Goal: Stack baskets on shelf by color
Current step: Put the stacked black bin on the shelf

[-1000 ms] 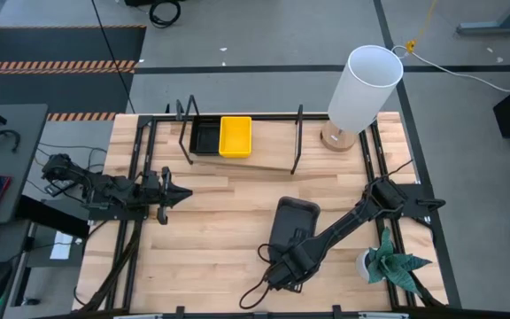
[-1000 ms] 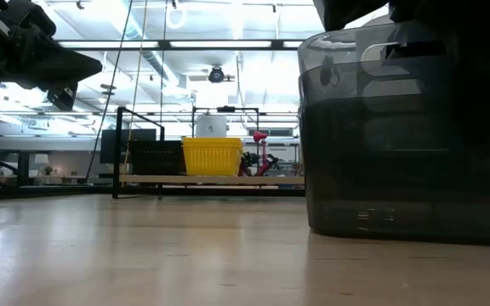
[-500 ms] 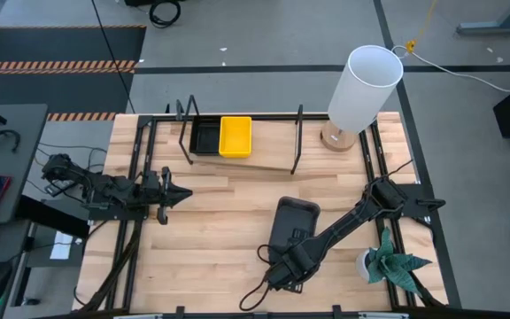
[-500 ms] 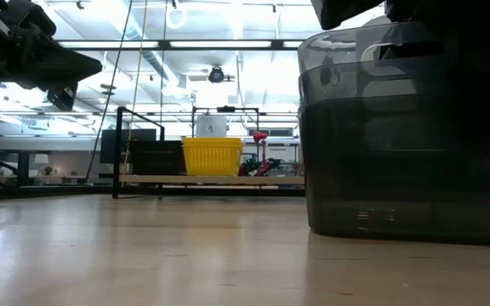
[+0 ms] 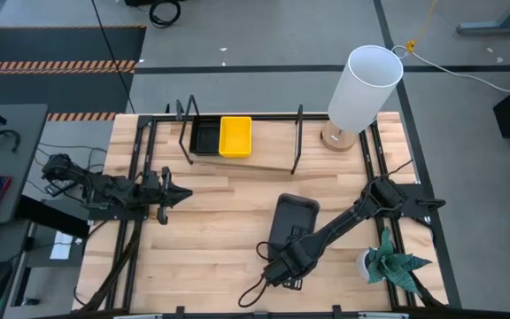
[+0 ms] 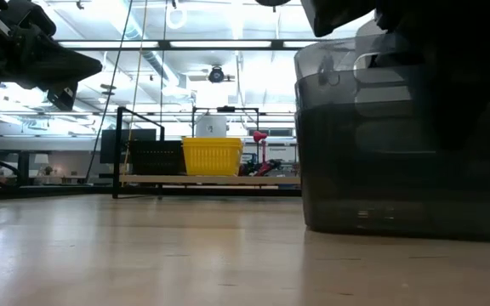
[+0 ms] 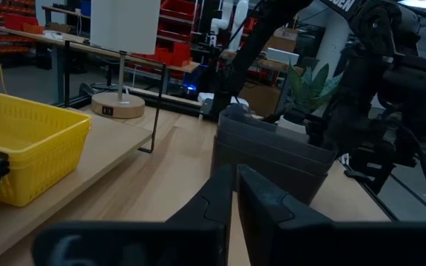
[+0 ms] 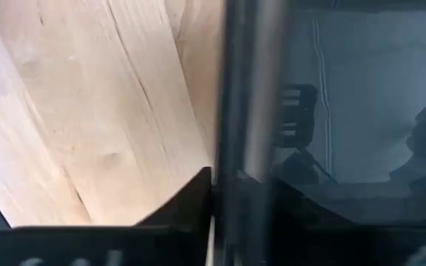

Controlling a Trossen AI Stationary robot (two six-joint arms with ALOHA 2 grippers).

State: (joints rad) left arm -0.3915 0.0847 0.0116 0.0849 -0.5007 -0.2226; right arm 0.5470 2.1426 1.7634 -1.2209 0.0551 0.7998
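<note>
A dark grey basket (image 5: 292, 220) stands on the slatted tabletop, near the middle right; it fills the right of the low view (image 6: 398, 144). My right gripper (image 5: 282, 266) is closing on its near end. A black basket (image 5: 206, 137) and a yellow basket (image 5: 235, 136) stand side by side on the light-wood shelf (image 5: 264, 158) at the far edge; they also show in the low view (image 6: 156, 157) (image 6: 211, 156). My left gripper (image 5: 173, 193) hovers shut and empty at the left, pointing toward the table's right edge. My right gripper is closing on the grey basket's near-end wall, at the rim (image 8: 242, 111). One finger (image 8: 187, 203) is outside the wall and the other shows through it on the inside. The fingers come from above, straight down. The basket stays upright, its bottom (image 6: 381, 231) on the table.
A white lamp (image 5: 366, 84) on a round wooden base stands at the far right corner. A small potted plant (image 5: 388, 261) stands at the near right. A dark cable (image 5: 255, 292) loops at the near edge. Bare tabletop lies between the grey basket and the shelf.
My right gripper has shifted slightly toward the table's far edge, now closing on the grey basket's near end. The basket has moved a little with it, staying on the table.
</note>
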